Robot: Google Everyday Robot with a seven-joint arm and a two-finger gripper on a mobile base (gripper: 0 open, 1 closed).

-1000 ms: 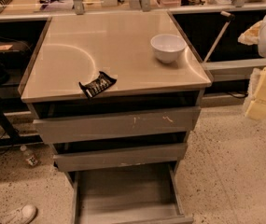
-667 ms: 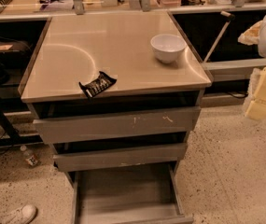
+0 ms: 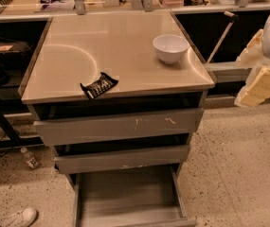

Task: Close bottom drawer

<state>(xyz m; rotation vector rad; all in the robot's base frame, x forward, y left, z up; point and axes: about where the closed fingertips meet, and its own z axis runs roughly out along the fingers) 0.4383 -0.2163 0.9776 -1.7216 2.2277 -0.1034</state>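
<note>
The bottom drawer (image 3: 125, 193) of the grey metal cabinet is pulled far out toward me. Its bare flat tray interior shows, and its slim front (image 3: 139, 222) lies at the lower edge of the camera view. My gripper (image 3: 263, 85) is at the right edge of the view, pale and yellowish, above the height of the cabinet top. It is well to the right of and above the drawer and touches nothing.
The top drawer (image 3: 120, 126) with pale scratches and the middle drawer (image 3: 122, 158) each stand slightly out. A white bowl (image 3: 171, 48) and a black packet (image 3: 99, 85) sit on the cabinet top (image 3: 77, 56). A small bottle (image 3: 30, 159) and a shoe (image 3: 18, 216) are on the floor at left.
</note>
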